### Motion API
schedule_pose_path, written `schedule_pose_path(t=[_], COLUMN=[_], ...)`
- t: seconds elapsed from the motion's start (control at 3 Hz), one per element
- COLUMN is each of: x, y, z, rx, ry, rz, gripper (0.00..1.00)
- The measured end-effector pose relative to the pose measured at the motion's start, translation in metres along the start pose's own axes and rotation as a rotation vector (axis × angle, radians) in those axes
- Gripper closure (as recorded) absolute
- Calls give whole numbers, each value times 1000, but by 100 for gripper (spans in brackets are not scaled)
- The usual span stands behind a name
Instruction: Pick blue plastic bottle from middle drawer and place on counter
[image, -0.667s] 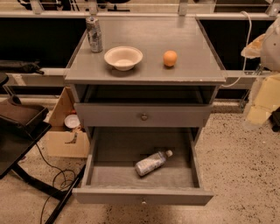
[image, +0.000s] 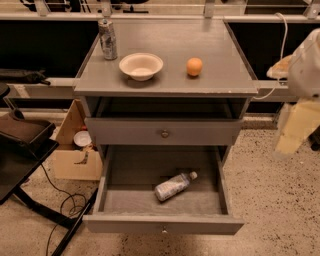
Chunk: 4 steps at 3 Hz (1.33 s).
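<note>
The blue plastic bottle (image: 174, 186) lies on its side in the open middle drawer (image: 162, 224), white cap pointing to the back right. The drawer is pulled fully out at the cabinet's bottom. The counter (image: 220, 75) is the grey cabinet top above it. My gripper (image: 295, 127) shows as a cream-coloured part under the white arm at the right edge. It is beside the cabinet, higher than the counter, well apart from the bottle and holding nothing that I can see.
A silver can (image: 107, 39), a white bowl (image: 141, 65) and an orange (image: 194, 66) stand on the counter. The upper drawer (image: 162, 131) is closed. A cardboard box (image: 75, 155), a black stand (image: 20, 145) and cables sit on the floor at left.
The arm at the right edge has dropped slightly. The bottle, the drawer and the things on the counter have not moved.
</note>
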<state>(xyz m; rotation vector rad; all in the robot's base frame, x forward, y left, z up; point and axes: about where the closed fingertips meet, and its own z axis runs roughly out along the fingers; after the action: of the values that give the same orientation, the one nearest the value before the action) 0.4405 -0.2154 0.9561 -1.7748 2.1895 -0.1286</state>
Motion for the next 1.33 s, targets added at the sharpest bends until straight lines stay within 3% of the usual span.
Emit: schedule_pose_path(t=[0.33, 0.67, 1.0, 1.33], x=[14, 24, 37, 47], y=[6, 9, 16, 24], z=[73, 158, 240, 291], rx=[-39, -93, -159, -209], ry=[41, 98, 179, 245], rz=[-138, -321, -470, -517], gripper=[0, 0, 0, 0])
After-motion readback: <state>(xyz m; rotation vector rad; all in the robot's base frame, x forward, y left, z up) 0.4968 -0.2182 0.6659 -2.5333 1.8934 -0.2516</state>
